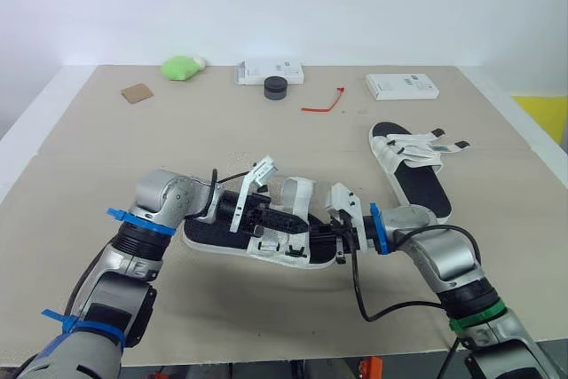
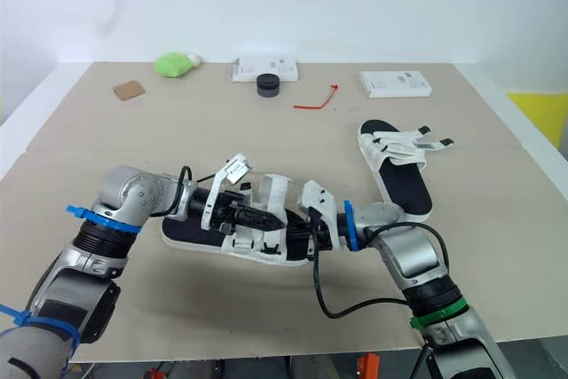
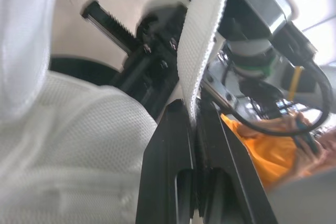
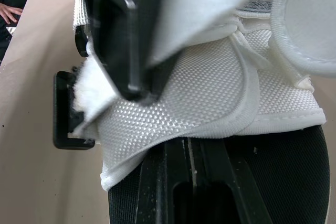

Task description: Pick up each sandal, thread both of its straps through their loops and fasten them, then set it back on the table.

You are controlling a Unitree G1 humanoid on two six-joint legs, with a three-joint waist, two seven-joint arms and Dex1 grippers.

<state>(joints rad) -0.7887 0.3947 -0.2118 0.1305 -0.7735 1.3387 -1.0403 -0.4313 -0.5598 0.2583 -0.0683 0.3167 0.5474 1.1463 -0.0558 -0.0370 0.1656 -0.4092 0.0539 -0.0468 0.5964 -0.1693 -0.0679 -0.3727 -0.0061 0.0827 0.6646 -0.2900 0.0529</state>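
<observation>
Just inside the front edge of the table, the near sandal; open board beyond. Both arms reaching inward: left gripper pinching the strap, right gripper clamped narrow on that sandal.

The beige table carried 2 sandals: the front sandal lay near the middle of the front edge and the right sandal lay toward the right edge. Along the far edge lay a green lump, a brown card square, a left white box with a black puck just beside it, a red tie, and a right white box.
</observation>
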